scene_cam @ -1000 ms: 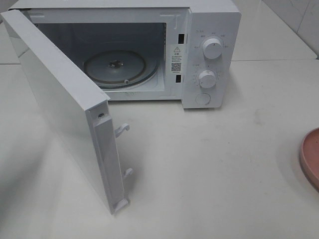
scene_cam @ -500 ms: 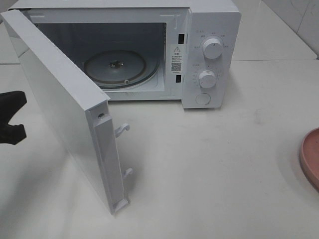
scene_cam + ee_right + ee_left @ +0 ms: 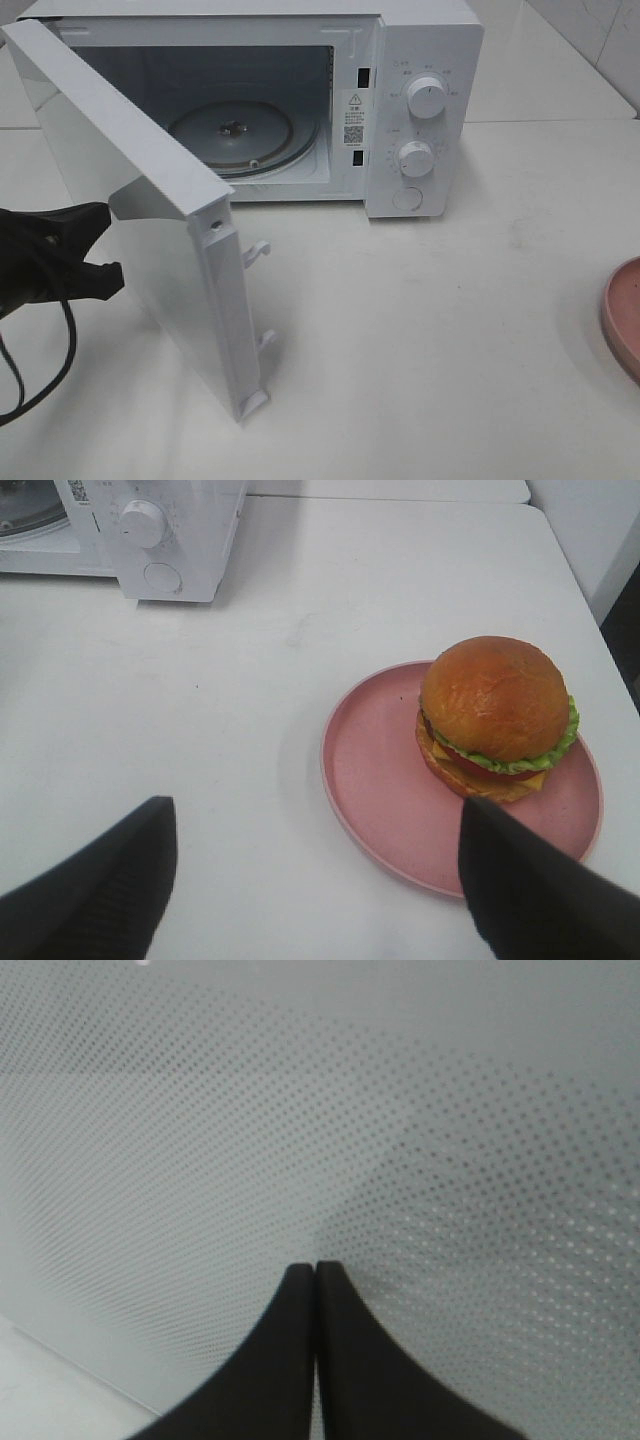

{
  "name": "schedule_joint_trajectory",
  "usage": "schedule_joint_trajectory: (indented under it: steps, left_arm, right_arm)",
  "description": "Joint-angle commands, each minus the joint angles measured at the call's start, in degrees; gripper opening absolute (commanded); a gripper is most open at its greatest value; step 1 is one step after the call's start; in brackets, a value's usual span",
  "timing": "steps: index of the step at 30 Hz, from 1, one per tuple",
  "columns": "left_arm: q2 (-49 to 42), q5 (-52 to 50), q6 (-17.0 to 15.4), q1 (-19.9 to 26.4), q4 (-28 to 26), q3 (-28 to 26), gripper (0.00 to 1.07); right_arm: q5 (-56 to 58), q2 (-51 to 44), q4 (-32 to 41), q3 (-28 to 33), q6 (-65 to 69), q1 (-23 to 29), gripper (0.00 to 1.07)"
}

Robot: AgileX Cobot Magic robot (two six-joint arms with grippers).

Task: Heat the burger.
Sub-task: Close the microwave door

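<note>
With the burger [image 3: 497, 718] on the pink plate [image 3: 380, 800] well to the right of the microwave [image 3: 420, 110], the left gripper [image 3: 316, 1270], fingers together against the door [image 3: 150, 260], risks swinging it shut, while the right gripper [image 3: 315, 880] hovers spread.

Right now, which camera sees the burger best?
The right wrist view: the whole burger sits on the pink plate. The exterior high view catches only the plate's edge, no burger. The left wrist view shows only dotted door mesh.
</note>
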Motion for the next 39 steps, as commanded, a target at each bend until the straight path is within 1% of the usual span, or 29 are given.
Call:
schedule_joint_trajectory:
  steps: [1,2,3,5,9,10,12,13,14,15,16,17,18,19,20,21,22,23,24,26,27,28,29,31,32,34,35,36,39]
  left_arm:
    - [1.3,-1.0,0.1,-4.0,-5.2,-3.0,0.0]
    - [2.2,-0.7,0.1,-6.0,-7.3,-4.5,0.0]
    - [2.2,-0.7,0.1,-6.0,-7.3,-4.5,0.0]
    - [3.4,-0.5,0.1,-8.1,-9.7,-6.6,0.0]
    - [4.8,1.3,0.2,-9.7,-12.4,-9.3,0.0]
    - [5.7,3.1,0.7,-10.5,-14.3,-11.5,0.0]
    - [6.2,4.0,1.5,-11.0,-15.4,-12.6,0.0]
    - [6.9,5.4,2.6,-11.7,-17.2,-15.2,0.0]
    - [6.9,5.4,2.6,-11.7,-17.2,-15.2,0.0]
    - [7.6,6.9,4.0,-12.4,-19.1,-17.6,0.0]
    - [7.6,6.9,4.0,-12.4,-19.1,-17.6,0.0]
    - [8.0,7.5,4.9,-12.7,-19.9,-18.6,0.0]
    - [8.7,9.3,7.2,-13.4,-22.3,-21.3,0.0]
    - [8.7,9.3,7.2,-13.4,-22.3,-21.3,0.0]
    - [9.5,10.7,10.7,-14.3,-25.1,-23.8,0.0]
    - [9.9,11.2,12.4,-14.8,-26.6,-24.9,0.0]
    - [9.9,11.2,12.4,-14.8,-26.6,-24.9,0.0]
    - [10.9,12.8,16.7,-15.7,-30.5,-27.6,0.0]
    - [10.9,12.8,16.7,-15.7,-30.5,-27.6,0.0]
    - [12.3,12.9,20.9,-17.2,-35.9,-30.9,0.0]
    - [12.3,12.9,20.9,-17.2,-35.9,-30.9,0.0]
    - [13.1,13.8,22.7,-18.0,-38.7,-33.1,0.0]
    - [13.1,13.8,22.7,-18.0,-38.7,-33.1,0.0]
    - [14.7,16.0,25.6,-18.2,-40.7,-36.9,0.0]
    - [14.7,16.0,25.6,-18.2,-40.7,-36.9,0.0]
    - [16.0,17.2,27.7,-18.2,-42.7,-39.9,0.0]
    - [16.0,17.2,27.7,-18.2,-42.7,-39.9,0.0]
    - [16.6,17.5,29.5,-18.2,-44.0,-41.9,0.0]
    - [17.5,17.7,30.7,-18.2,-45.3,-44.5,0.0]
  right_arm:
    - [0.0,-1.5,0.2,0.1,-0.3,-0.2,0.75]
    - [0.0,-1.5,0.2,0.1,-0.3,-0.2,0.75]
    - [0.0,-1.5,0.2,0.1,-0.3,-0.2,0.75]
    - [0.0,-1.5,0.2,0.1,-0.3,-0.2,0.75]
    - [0.0,-1.5,0.2,0.1,-0.3,-0.2,0.75]
    - [0.0,-1.5,0.2,0.1,-0.3,-0.2,0.75]
    - [0.0,-1.5,0.2,0.1,-0.3,-0.2,0.75]
    - [0.0,-1.5,0.2,0.1,-0.3,-0.2,0.75]
    - [0.0,-1.5,0.2,0.1,-0.3,-0.2,0.75]
    - [0.0,-1.5,0.2,0.1,-0.3,-0.2,0.75]
    - [0.0,-1.5,0.2,0.1,-0.3,-0.2,0.75]
    - [0.0,-1.5,0.2,0.1,-0.3,-0.2,0.75]
    - [0.0,-1.5,0.2,0.1,-0.3,-0.2,0.75]
    - [0.0,-1.5,0.2,0.1,-0.3,-0.2,0.75]
    - [0.0,-1.5,0.2,0.1,-0.3,-0.2,0.75]
    - [0.0,-1.5,0.2,0.1,-0.3,-0.2,0.75]
    - [0.0,-1.5,0.2,0.1,-0.3,-0.2,0.75]
    - [0.0,-1.5,0.2,0.1,-0.3,-0.2,0.75]
    - [0.0,-1.5,0.2,0.1,-0.3,-0.2,0.75]
    - [0.0,-1.5,0.2,0.1,-0.3,-0.2,0.75]
    - [0.0,-1.5,0.2,0.1,-0.3,-0.2,0.75]
    - [0.0,-1.5,0.2,0.1,-0.3,-0.2,0.75]
    - [0.0,-1.5,0.2,0.1,-0.3,-0.2,0.75]
    - [0.0,-1.5,0.2,0.1,-0.3,-0.2,0.75]
    - [0.0,-1.5,0.2,0.1,-0.3,-0.2,0.75]
    - [0.0,-1.5,0.2,0.1,-0.3,-0.2,0.75]
    - [0.0,-1.5,0.2,0.1,-0.3,-0.2,0.75]
    - [0.0,-1.5,0.2,0.1,-0.3,-0.2,0.75]
    - [0.0,-1.5,0.2,0.1,-0.3,-0.2,0.75]
